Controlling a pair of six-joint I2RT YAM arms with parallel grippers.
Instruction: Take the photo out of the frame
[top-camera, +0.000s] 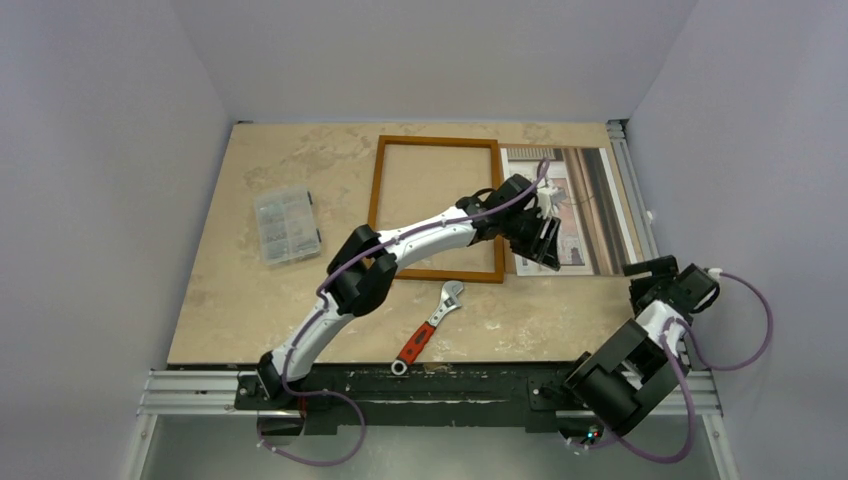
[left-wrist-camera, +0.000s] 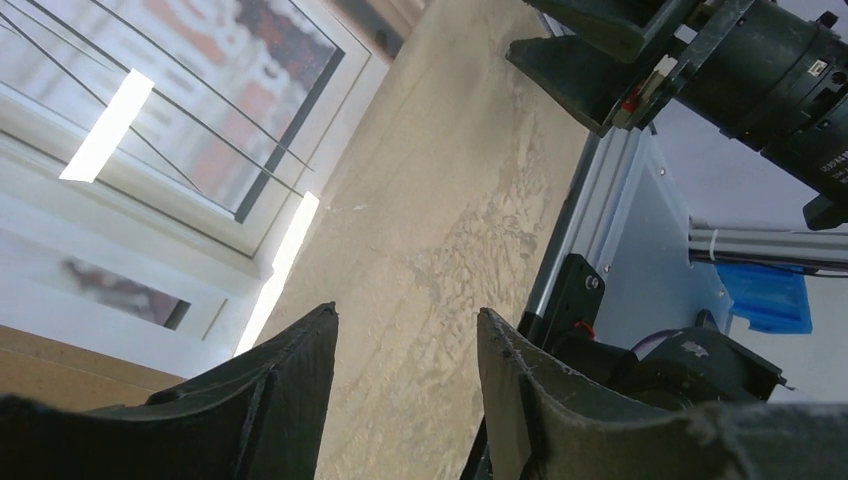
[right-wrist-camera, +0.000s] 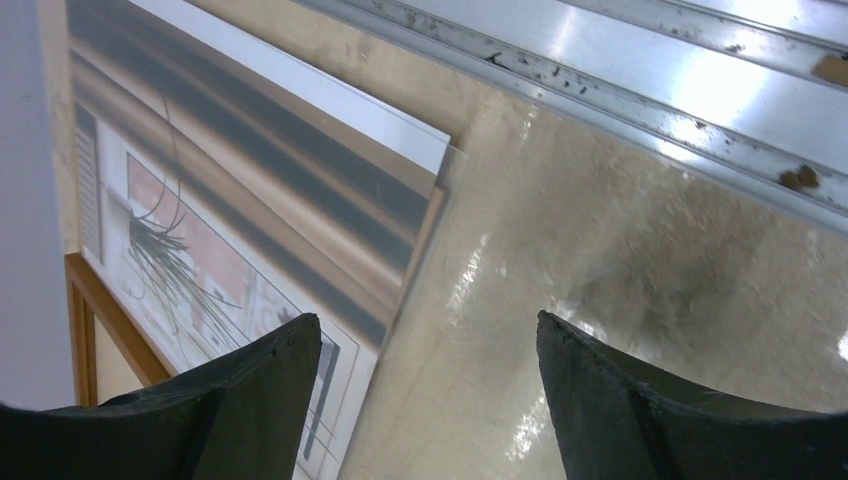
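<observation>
Already the photo (top-camera: 590, 205) lies flat on the desk (top-camera: 230, 300), just right of the empty frame (top-camera: 377, 200). It looks thin, light, bendable and slick, so it is probably best pinched gently at a corner. The left fingers (left-wrist-camera: 285, 400) above it and the right fingers (right-wrist-camera: 250, 400) near the desk's right edge are open and hold nothing.

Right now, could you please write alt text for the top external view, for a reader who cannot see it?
The photo lies flat on the table just right of the empty wooden frame. The left arm stretches across the frame, its left pincer over the photo's near left corner; the right pincer sits by the table's right edge.
</observation>
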